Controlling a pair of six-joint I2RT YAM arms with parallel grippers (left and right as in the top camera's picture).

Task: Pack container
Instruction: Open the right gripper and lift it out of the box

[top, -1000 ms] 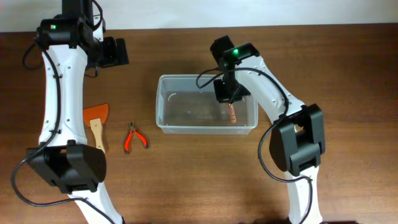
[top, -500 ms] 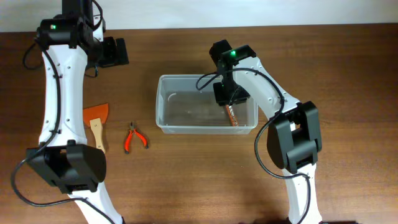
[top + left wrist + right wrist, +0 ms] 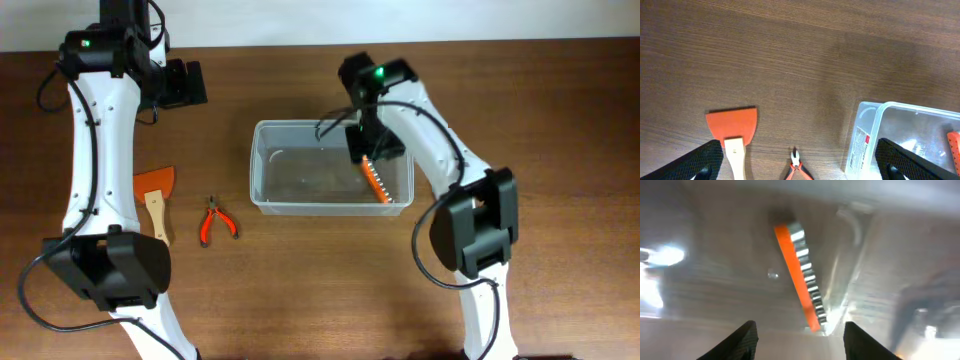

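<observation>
Two tools lie on the table (image 3: 560,120) at the left: a scraper (image 3: 155,198) and, just right of it, red pliers (image 3: 215,220). The left gripper (image 3: 188,84) hovers beyond them, fingers spread and empty. The container (image 3: 300,180) sits mid-table. An orange strip of metal bits (image 3: 800,277) lies at its right end, clear of the right gripper (image 3: 800,335), whose parted fingers (image 3: 746,339) hold nothing.

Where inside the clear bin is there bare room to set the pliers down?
The container's left and middle floor is bare, bordered by its left wall and the orange tool strip. The right end is crowded: the strip lies slanted there, with the open right gripper just above it.
</observation>
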